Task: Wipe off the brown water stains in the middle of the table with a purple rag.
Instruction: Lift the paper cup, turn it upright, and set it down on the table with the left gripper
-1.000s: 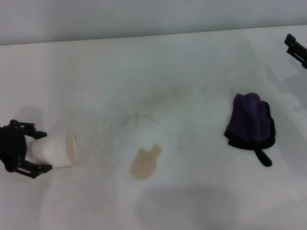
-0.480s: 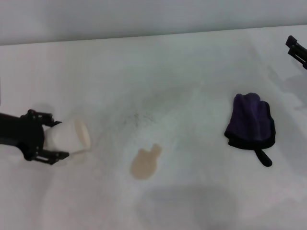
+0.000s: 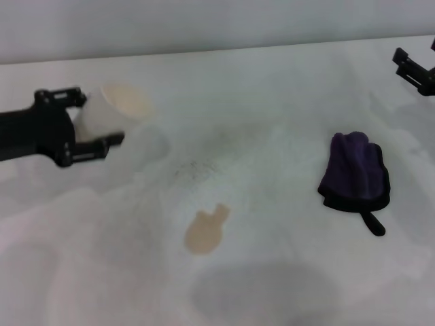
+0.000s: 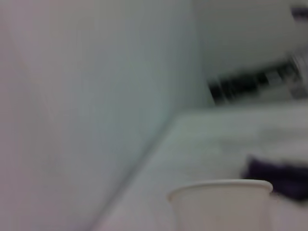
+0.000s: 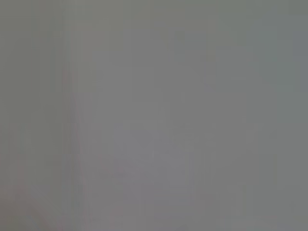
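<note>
Spreading across nearly all of your head view is the wide, plain white tabletop [image 3: 272, 285], and what has changed on it matters to you: the white paper cup [image 3: 112, 112], which lay low at the near left a second ago, has been carried up and back to the far left, now tilted with its tan inside facing you. Your left gripper [image 3: 88, 122] is clenched around that cup, one finger above it and one below, so the spill's source is out of the way and the middle is free for wiping. Next in size, the thick dark purple rag with black edging [image 3: 355, 173] lies untouched on the right, its short black loop tab pointing toward you, well apart from everything else. Your right gripper [image 3: 414, 68] hangs at the far right edge, beyond the rag, its fingers spread and empty. Smallest, the light-brown roundish water stain [image 3: 206, 230] sits unwiped near the centre, so the wiping itself has not begun.
</note>
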Robot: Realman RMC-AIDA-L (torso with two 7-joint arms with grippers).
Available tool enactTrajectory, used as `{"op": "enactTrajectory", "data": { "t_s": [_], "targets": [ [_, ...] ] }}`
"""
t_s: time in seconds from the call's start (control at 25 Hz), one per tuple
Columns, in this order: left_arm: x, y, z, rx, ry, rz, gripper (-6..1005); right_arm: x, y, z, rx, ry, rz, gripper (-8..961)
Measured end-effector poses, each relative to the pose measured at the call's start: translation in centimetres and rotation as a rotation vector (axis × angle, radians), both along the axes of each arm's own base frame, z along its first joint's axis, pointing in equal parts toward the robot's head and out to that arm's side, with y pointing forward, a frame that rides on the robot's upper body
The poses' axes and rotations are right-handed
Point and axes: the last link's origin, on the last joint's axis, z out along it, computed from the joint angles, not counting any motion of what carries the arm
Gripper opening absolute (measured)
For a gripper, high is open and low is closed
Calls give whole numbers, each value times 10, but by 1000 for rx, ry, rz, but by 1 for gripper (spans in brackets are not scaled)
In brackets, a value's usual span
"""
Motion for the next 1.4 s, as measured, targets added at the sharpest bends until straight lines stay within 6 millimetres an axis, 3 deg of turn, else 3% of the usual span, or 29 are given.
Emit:
{"op": "enactTrajectory", "data": {
  "t_s": [0.24, 0.6, 1.12, 1.4],
  "targets": [
    [1, -5, -12, 115, -217, 30, 694, -9, 5, -5, -22, -15, 38, 866],
    [-13, -25, -57, 74, -281, 159, 666, -12, 5, -13, -50, -41, 57, 865],
    [-53, -57, -103, 95, -205, 405, 665, -13, 3, -22, -81, -47, 62, 865],
    [-59, -65, -106, 117, -179, 394, 665, -12, 3, -21, -78, -46, 59, 866]
  ]
}}
